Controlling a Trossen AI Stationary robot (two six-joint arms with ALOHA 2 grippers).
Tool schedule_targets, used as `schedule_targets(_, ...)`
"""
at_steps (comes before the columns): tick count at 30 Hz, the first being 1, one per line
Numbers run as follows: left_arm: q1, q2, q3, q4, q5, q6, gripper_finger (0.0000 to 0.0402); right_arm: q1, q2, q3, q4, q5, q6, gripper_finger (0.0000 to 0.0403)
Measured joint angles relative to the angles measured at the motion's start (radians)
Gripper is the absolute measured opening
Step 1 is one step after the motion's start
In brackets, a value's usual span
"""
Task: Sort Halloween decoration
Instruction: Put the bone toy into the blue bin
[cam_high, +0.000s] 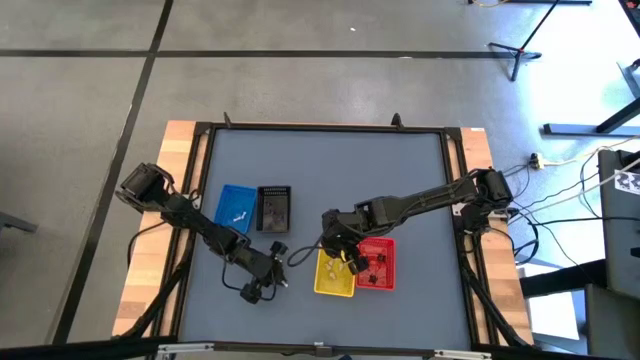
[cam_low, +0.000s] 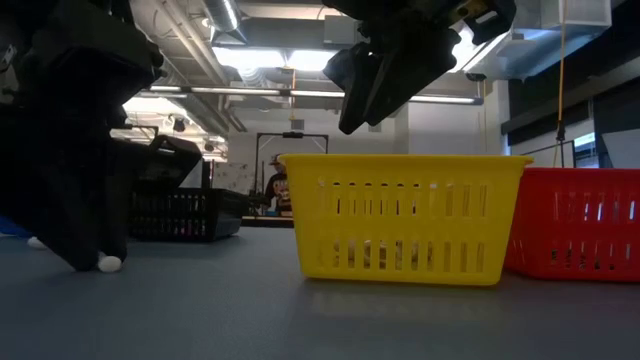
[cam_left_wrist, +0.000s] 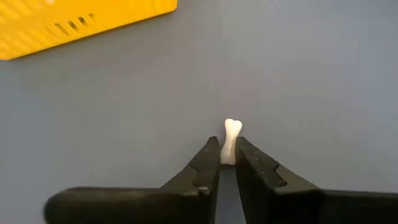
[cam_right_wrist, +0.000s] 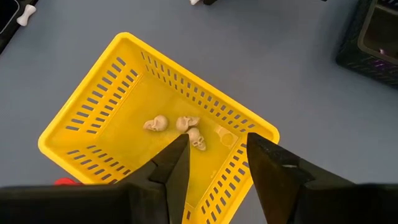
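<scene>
Between the fingertips of the left pincer (cam_left_wrist: 227, 163), clenched on it, lies a small white plastic bone (cam_left_wrist: 231, 140), knobbed end protruding, on the grey surface (cam_left_wrist: 311, 74).

Overhead illumination is even and diffuse; the table (cam_high: 330, 190) shows only faint, soft shadows under both arms. In the low view, ceiling strip lights (cam_low: 285, 58) burn out to white glare, leaving the near arm (cam_low: 70, 140) a featureless dark silhouette, and the far room is soft. The yellow basket (cam_low: 405, 215) is crisp. Wrist views are bright; the near fingers (cam_left_wrist: 208, 171) look slightly blurred.
</scene>
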Motion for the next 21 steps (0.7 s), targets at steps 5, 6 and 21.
schedule_targets(5,0.0,0.0,0.0,-0.001,-0.006,0.0,0.0006,0.0,0.0,0.0,0.0,0.031,0.0,0.0159)
schedule_targets(6,0.0,0.0,0.0,-0.001,-0.006,0.0,0.0005,0.0,0.0,0.0,0.0,0.037,0.0,0.0159)
schedule_targets(21,0.0,0.0,-0.002,0.018,-0.016,-0.001,0.0002,0.0,0.0,0.0,0.0,0.042,0.0,0.0159)
